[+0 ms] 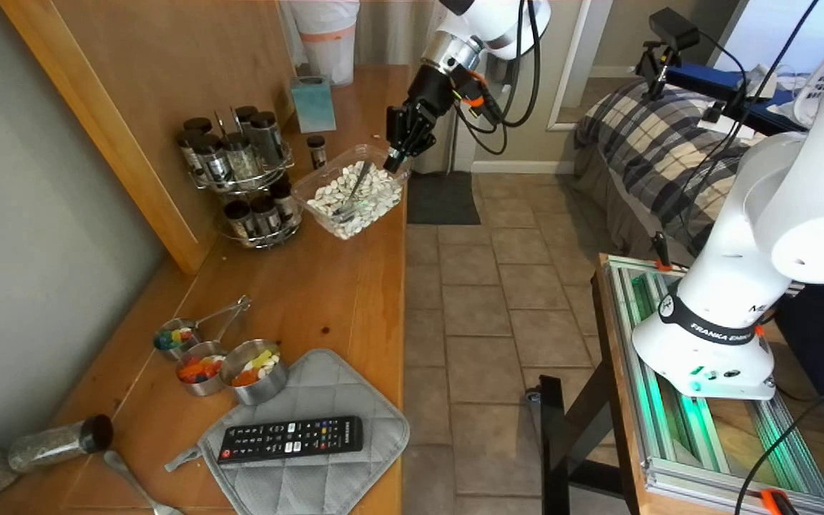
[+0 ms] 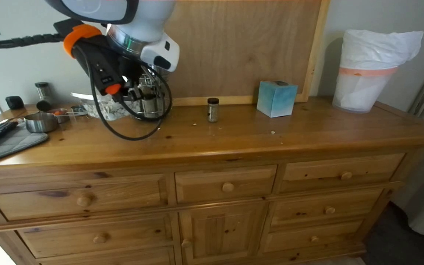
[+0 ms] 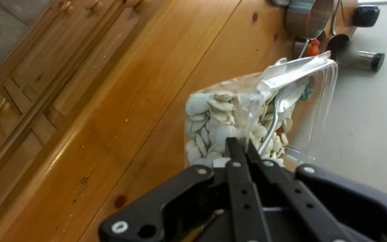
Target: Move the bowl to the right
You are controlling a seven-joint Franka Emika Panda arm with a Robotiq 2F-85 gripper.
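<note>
Claw (image 3: 243,144) is pinching one wall of the clear bowl (image 3: 291,74), near the jar rack (image 1: 244,187). That one-sided hold is risking a twist and spilled seeds (image 3: 203,141); moving it low would be risking the spice jar (image 2: 212,110), standing upright farther right.

Wooden dresser (image 2: 234,134), potholder (image 1: 322,479), 1 blue box (image 2: 276,100)

The bowl (image 1: 321,177) is glossy plastic, the 3 cups (image 1: 267,388) metal.
</note>
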